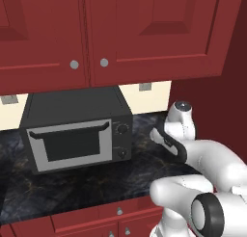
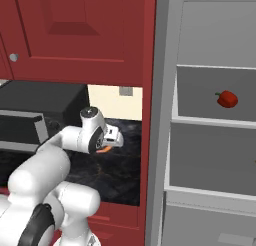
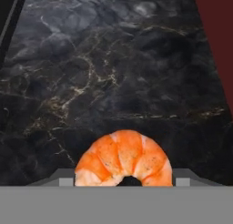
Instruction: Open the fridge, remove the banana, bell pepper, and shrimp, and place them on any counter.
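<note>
The end effector (image 2: 113,141) grips the shrimp (image 3: 124,160) above the counter (image 3: 113,73); released high, it could bounce off.

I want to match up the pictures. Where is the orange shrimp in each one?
Left base view: not in it.
Right base view: the shrimp is a small orange bit at the gripper, left of middle, above the counter.
Hand view: big, bottom middle.
Shared landmark: the black marbled counter.
</note>
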